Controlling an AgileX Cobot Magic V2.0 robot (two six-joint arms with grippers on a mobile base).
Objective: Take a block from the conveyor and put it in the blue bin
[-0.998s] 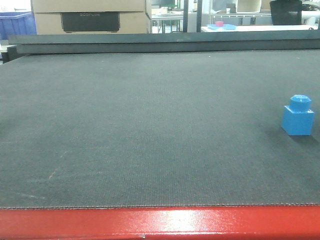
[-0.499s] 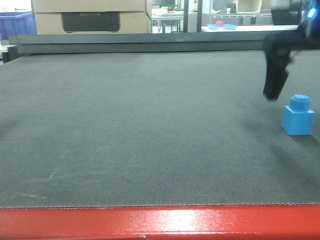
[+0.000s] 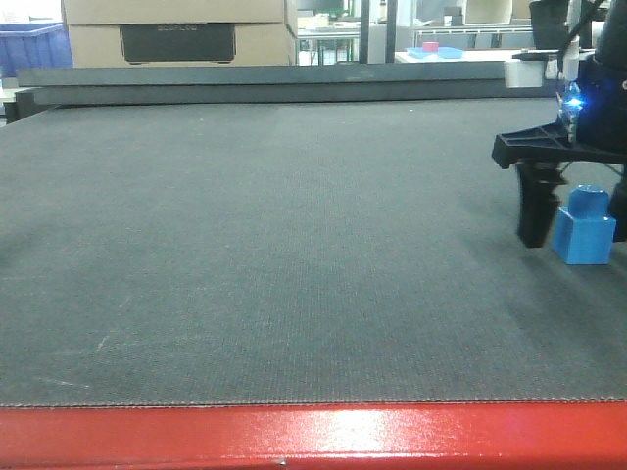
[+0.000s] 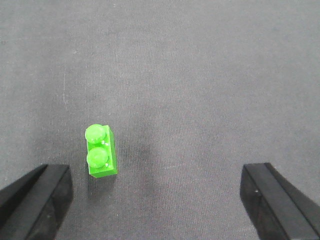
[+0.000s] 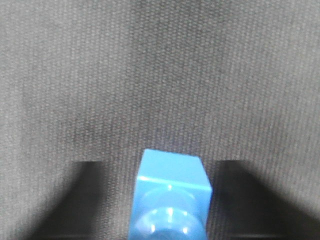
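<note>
The blue block point(image 3: 586, 235) stands upright on the dark conveyor point(image 3: 294, 245) at its right edge. My right gripper point(image 3: 578, 223) has come down over it, open, with one black finger point(image 3: 536, 211) to the block's left and the other at the frame's edge. In the right wrist view the block point(image 5: 170, 192) sits between the two dark fingers point(image 5: 75, 200) with a gap on each side. My left gripper point(image 4: 157, 200) hangs open above the belt, holding nothing. A blue bin point(image 3: 34, 44) shows in the far left background.
A green two-stud brick point(image 4: 101, 157) lies on the belt just inside the left gripper's left finger point(image 4: 35, 200). The red frame edge point(image 3: 294, 436) runs along the near side. Cardboard boxes point(image 3: 176, 29) and a raised dark rail point(image 3: 274, 83) stand behind the belt.
The right gripper entered from the upper right and lowered until its fingers straddle the blue block. The block has stayed in place.
</note>
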